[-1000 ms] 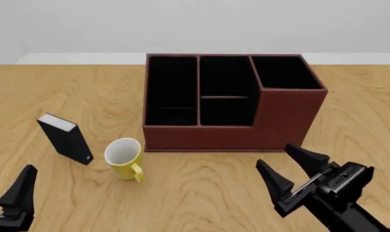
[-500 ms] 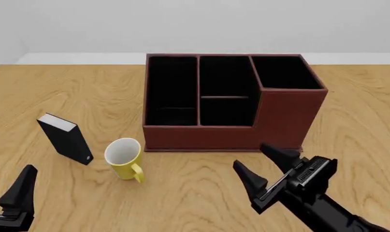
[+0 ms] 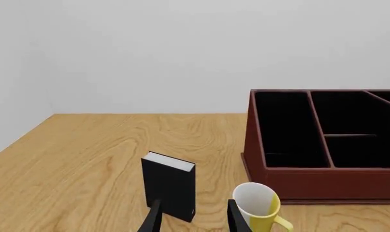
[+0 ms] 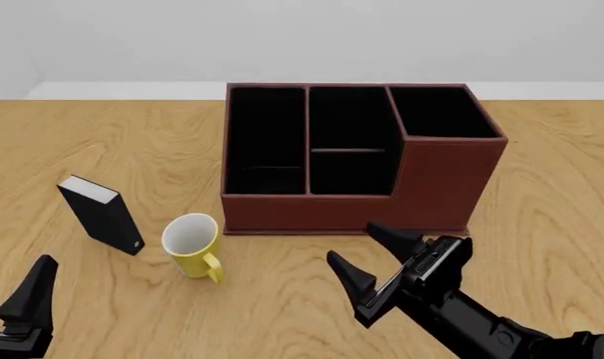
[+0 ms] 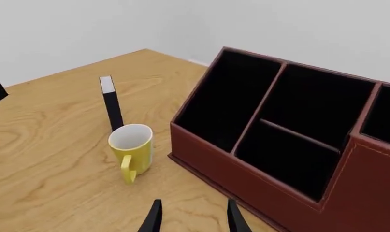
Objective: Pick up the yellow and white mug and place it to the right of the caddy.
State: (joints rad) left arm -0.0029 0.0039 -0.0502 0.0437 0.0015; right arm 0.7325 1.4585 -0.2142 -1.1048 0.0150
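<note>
The yellow and white mug stands upright on the table just off the caddy's front left corner, handle toward me. It also shows in the left wrist view and the right wrist view. The caddy is a dark red-brown box with black compartments at mid-table. My right gripper is open and empty in front of the caddy, to the right of the mug, fingers aimed its way. My left gripper is open at the near left edge, well short of the mug.
A small black block with a white top stands upright left of the mug, close to it. The table ends at a white wall behind the caddy.
My right gripper has moved left across the caddy's front, nearer the mug, staying open. The left gripper, mug and block have not moved.
</note>
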